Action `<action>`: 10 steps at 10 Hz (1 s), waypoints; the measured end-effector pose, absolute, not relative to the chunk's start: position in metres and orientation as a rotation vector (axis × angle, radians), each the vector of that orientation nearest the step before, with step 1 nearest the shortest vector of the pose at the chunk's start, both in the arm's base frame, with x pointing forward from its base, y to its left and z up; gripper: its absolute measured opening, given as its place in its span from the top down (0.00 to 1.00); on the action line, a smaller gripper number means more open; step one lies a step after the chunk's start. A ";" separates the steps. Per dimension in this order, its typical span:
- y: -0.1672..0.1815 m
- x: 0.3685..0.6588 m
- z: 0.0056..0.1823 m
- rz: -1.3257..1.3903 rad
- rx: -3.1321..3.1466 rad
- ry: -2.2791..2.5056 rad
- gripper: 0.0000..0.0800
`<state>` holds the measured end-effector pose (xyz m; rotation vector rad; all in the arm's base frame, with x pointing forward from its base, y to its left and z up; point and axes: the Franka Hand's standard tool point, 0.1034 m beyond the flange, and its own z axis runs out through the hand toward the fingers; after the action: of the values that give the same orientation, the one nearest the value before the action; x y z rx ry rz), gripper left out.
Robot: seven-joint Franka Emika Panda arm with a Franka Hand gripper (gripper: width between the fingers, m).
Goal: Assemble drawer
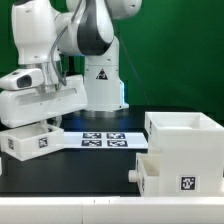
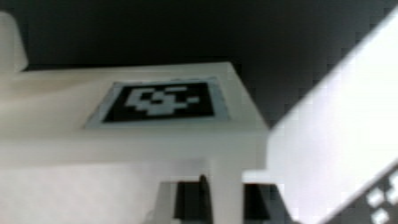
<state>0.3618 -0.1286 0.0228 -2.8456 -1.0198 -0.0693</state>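
Left: small tray (image 1: 33,141) on dark worktop (image 1: 70,175), directly beneath hand (image 1: 48,120), its tag (image 2: 164,103) filling the wrist view. Hand clamped on the tray. Centre: marker board (image 1: 105,139), flat, just right of that tray. Right: casing (image 1: 186,132), second tray (image 1: 172,176) partly inside it, sticking out to the left. Probably light, stiff, smooth and mildly slippery plastic; best taken across a thin upright wall, clear of tags.

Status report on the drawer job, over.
Gripper over tray, exterior view's left; jaws clamped on it. Casing and second tray, exterior view's right. Nothing seen blocking.
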 end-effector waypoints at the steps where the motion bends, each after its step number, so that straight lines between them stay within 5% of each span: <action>1: -0.122 0.384 0.039 -0.060 -2.809 -1.063 0.96; 2: -0.116 0.402 0.052 -0.105 -2.779 -1.191 0.96; 7: -0.111 0.399 0.049 -0.102 -2.739 -1.265 0.96; 10: -0.049 0.448 0.056 -0.135 -2.627 -1.560 0.96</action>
<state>0.4483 -0.0491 0.0559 -2.6270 -1.5597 -0.1348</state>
